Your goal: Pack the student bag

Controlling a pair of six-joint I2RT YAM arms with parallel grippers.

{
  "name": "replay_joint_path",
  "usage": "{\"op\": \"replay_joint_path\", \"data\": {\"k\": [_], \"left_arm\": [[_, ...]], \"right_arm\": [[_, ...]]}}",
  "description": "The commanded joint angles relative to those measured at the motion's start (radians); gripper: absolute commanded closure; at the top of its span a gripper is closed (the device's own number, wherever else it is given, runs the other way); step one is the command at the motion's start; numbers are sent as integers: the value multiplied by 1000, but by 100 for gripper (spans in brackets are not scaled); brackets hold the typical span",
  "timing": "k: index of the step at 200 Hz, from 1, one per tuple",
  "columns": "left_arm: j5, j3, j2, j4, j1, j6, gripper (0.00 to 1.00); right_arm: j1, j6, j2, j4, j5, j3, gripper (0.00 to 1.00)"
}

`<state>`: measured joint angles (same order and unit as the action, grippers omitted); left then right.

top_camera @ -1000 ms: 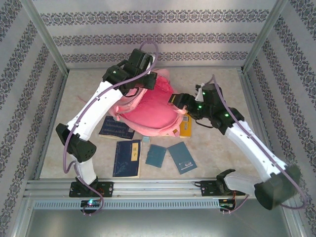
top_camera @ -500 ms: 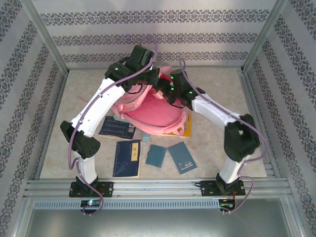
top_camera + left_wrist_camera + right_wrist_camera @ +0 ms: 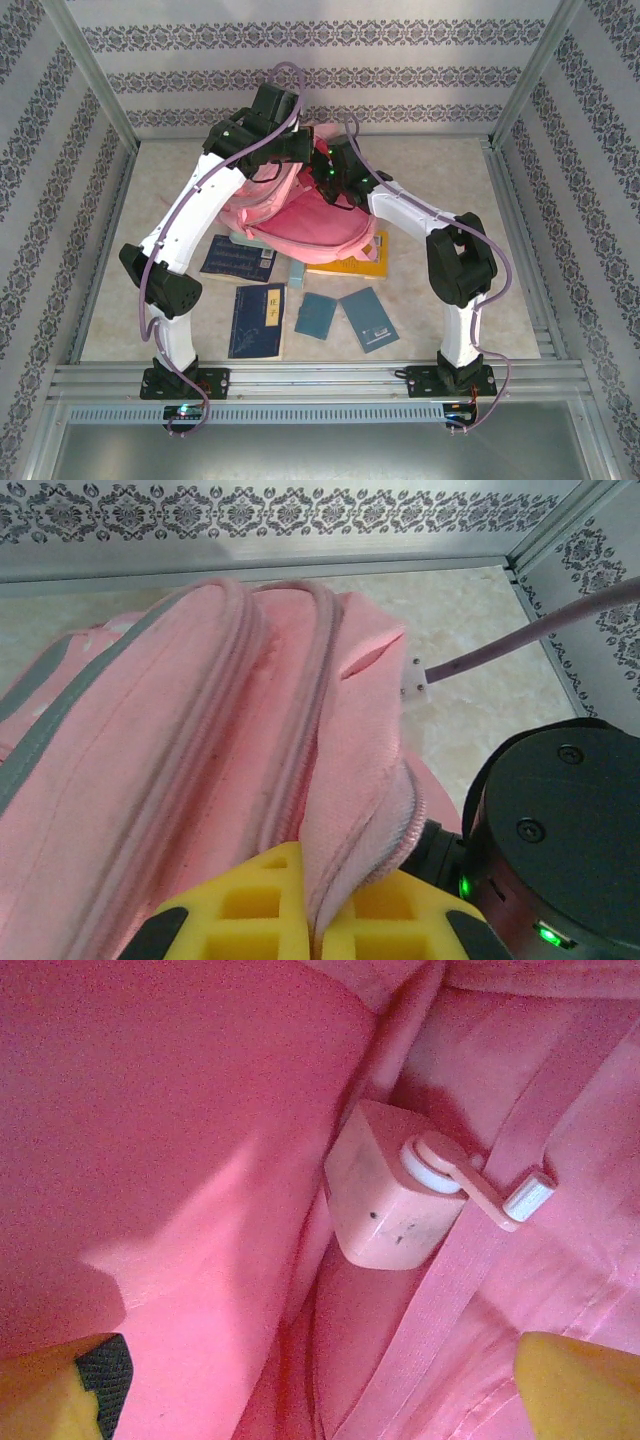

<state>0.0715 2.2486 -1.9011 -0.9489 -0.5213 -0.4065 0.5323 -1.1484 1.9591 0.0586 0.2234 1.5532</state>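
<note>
The student bag (image 3: 300, 218), a large pink backpack, lies in the middle of the table with its mouth held up. My left gripper (image 3: 303, 152) is at the bag's far top edge. In the left wrist view its yellow fingers (image 3: 250, 910) are shut on the zip-edged rim of the bag (image 3: 345, 810). My right gripper (image 3: 328, 180) reaches down into the opening. In the right wrist view it (image 3: 315, 1400) is open inside the pink lining, its fingers (image 3: 580, 1380) wide apart. A small pink sharpener with a white crank (image 3: 395, 1200) lies in the bag just ahead of them.
In front of the bag lie a dark blue book (image 3: 236, 259), a blue book (image 3: 258, 320), two teal booklets (image 3: 316, 314) (image 3: 368, 318), a yellow book (image 3: 352, 262) partly under the bag, and a small pale block (image 3: 296, 283). Metal frame rails border the table.
My right arm swung from the bag's right side over and into its opening. The left gripper kept its hold on the rim and lifted it slightly. More of the yellow book shows.
</note>
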Motion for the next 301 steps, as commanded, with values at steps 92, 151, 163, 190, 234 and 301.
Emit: {"op": "replay_joint_path", "data": {"k": [92,151,163,190,234,301], "left_arm": [[-11,53,-11,99,62,-49,100],[-174,186,-116,84,68,-97,100],[-175,211,-140,92,80,-110,100],[-173,285,-196,109,103,-139,100],[-109,330,-241,130,128,-170,100],[-64,295,-238,118,128,-189,100]], "right_arm": [[-51,500,-495,89,12,-274,12],[153,756,-679,370,-180,-360,22],[208,803,-686,384,-192,-379,22],[269,731,-598,533,-212,-323,23],[326,603,-401,548,-277,-272,13],[330,280,-48,699,-364,4,13]]}}
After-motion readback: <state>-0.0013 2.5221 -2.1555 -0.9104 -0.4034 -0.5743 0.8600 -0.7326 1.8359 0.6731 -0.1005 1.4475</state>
